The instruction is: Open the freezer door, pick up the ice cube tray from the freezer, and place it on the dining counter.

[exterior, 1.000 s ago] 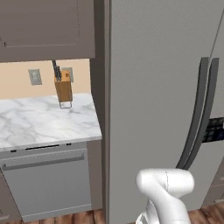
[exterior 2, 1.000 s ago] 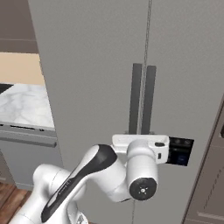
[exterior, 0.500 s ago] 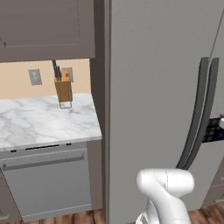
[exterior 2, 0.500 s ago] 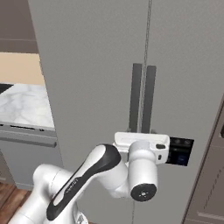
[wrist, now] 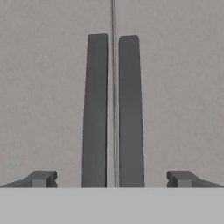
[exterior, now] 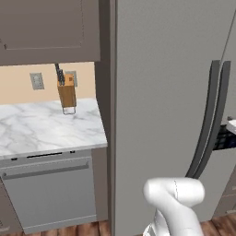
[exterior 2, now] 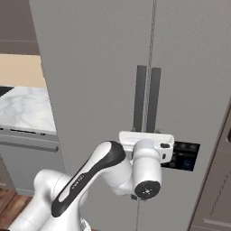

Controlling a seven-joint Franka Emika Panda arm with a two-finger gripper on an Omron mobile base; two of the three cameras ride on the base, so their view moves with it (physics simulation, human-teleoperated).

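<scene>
Two-finger dark-tipped gripper (wrist: 112,179) faces tall flat grey freezer door (exterior 2: 189,90), fingers spread wide, holding nothing. Both long dark vertical handles (wrist: 130,109) sit between fingertips. Door shut; black button panel (exterior 2: 182,155) just beside hand.

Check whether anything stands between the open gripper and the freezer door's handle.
Nothing visible does. In the hand view the gripper faces the two dark handles, its fingers spread to either side of both. The freezer door, with the black button panel, is shut.
</scene>
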